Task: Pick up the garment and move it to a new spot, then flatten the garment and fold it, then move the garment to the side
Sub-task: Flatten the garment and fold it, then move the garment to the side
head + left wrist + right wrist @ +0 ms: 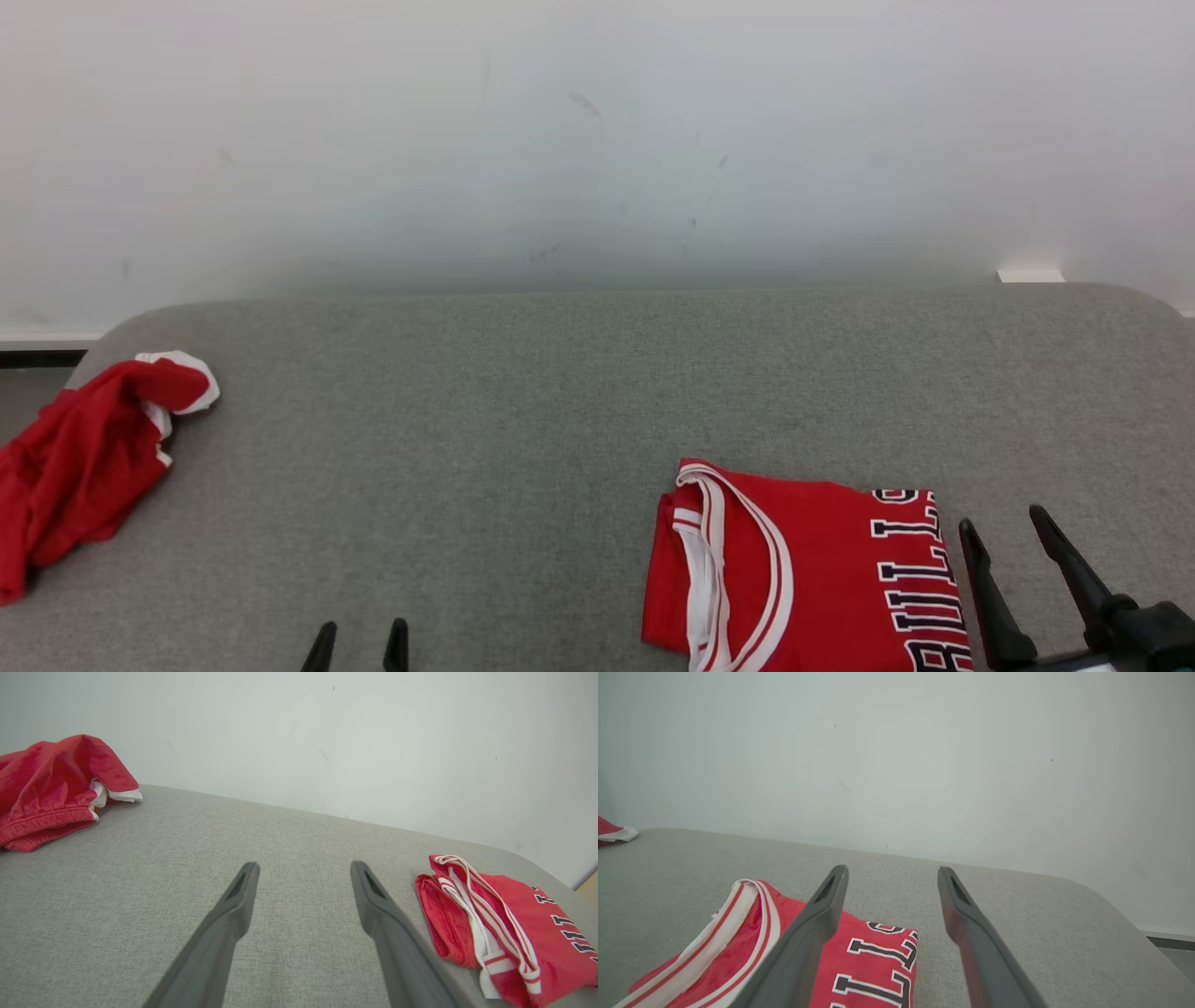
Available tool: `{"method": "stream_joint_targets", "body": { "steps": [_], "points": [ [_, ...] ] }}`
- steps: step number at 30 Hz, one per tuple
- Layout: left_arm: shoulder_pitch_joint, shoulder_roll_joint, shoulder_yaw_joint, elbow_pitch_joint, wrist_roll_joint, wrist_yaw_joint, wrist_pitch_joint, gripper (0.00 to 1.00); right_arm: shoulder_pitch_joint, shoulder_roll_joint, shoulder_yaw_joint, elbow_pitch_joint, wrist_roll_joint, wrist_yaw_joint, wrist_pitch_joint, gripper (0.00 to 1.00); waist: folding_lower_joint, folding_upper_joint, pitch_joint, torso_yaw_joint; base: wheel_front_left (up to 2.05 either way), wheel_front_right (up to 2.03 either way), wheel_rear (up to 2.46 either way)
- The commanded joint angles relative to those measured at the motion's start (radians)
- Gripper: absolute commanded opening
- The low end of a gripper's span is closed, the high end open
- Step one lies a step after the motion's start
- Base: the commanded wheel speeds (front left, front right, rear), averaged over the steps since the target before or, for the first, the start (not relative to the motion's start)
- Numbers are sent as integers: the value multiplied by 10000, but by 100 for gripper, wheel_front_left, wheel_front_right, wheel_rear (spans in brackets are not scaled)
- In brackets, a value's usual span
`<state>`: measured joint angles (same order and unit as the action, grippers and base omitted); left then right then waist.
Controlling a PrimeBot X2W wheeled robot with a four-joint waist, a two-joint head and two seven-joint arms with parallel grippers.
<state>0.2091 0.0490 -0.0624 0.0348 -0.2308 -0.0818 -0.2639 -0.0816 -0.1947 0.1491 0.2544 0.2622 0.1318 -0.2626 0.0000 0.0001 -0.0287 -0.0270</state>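
Fabric surface (523,401), bearing folded garment (812,560), meets white wall (597,140).

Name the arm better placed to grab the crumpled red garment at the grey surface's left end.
Left. The left gripper, open and empty, is nearer the crumpled red garment; the right gripper, also open, stands beside the folded jersey at the opposite end.

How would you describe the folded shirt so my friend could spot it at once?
Look at the big grey cloth-covered table. On its near right side, beside the right pincer, lies the folded red jersey. Unlike the crumpled red garment at the left edge, it is flat, with white-striped trim and dark lettering.
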Motion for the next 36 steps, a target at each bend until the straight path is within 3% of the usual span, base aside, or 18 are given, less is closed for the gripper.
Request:
{"method": "stream_joint_targets", "body": {
  "steps": [1, 15, 20, 23, 30, 33, 36],
  "points": [
    [25, 33, 9, 31, 73, 17, -1, 100, 397, -142, -205, -111, -52, -24, -20, 100, 0, -1, -14, 7, 0, 0, 0],
    [91, 33, -71, 218, 113, -182, -3, 100, 1581, 299, -995, 71, 108, -24, -22, 100, 0, -1, 20, -75, 0, 0, 0],
    [83, 32, -42, 221, 185, -227, -3, 100, 1200, 329, -640, 452, 1089, -24, -17, 100, 0, -1, 88, -116, 0, 0, 0],
    [80, 33, -78, 269, 168, -256, -2, 100, 566, -69, -291, 718, 2708, -24, 1108, 100, 0, -1, 160, -121, 0, 0, 0],
    [-153, 33, -149, 372, 207, -336, -2, 100, -620, -1602, 387, 1208, 5743, -24, 6030, 100, 0, -1, 481, 231, 0, 0, 0],
    [-272, 33, -144, 411, 185, -370, -2, 100, -898, -1717, 442, 1478, 6436, -23, 7156, 100, 0, -1, 668, 515, 0, 0, 0],
    [-357, 32, -54, 446, 252, -387, -2, 100, -1164, -1716, 420, 1752, 6698, -23, 7567, 100, 0, -1, 832, 759, 0, 0, 0]
  ]
}}
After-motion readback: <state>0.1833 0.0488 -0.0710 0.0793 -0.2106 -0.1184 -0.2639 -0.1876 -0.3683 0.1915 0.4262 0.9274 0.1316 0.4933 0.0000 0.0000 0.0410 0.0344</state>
